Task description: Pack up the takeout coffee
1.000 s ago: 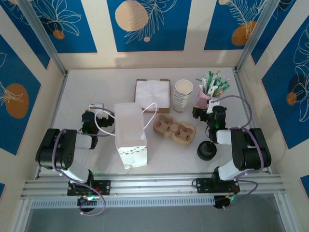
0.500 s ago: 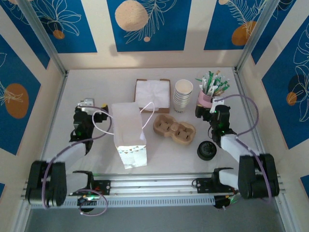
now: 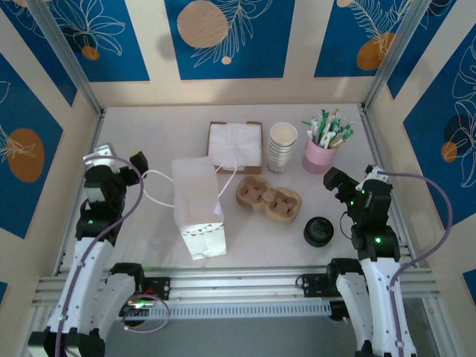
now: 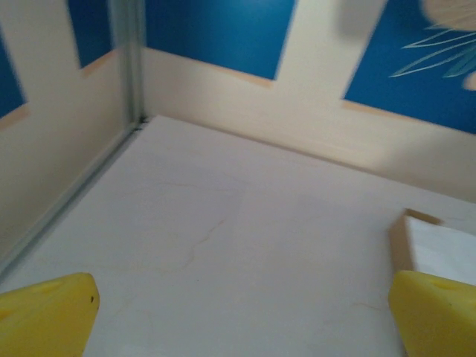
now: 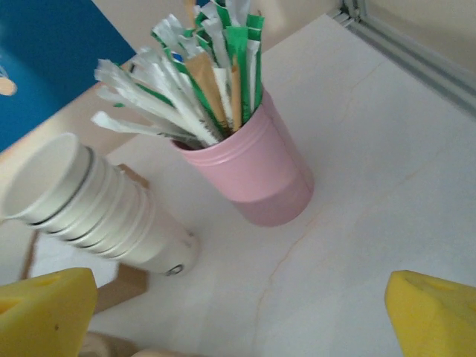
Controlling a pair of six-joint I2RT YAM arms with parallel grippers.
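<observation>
Carrier overhead, pink cup before right gripper

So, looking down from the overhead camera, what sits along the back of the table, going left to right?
box of white napkins → stack of cream paper cups → pink cup stuffed with paper-wrapped packets

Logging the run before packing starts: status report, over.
Left gripper and right gripper open, holding nothing. Takeout coffee on table beside cup carrier, untouched. Nothing between them; paper bag stands on carrier's left side.
</observation>
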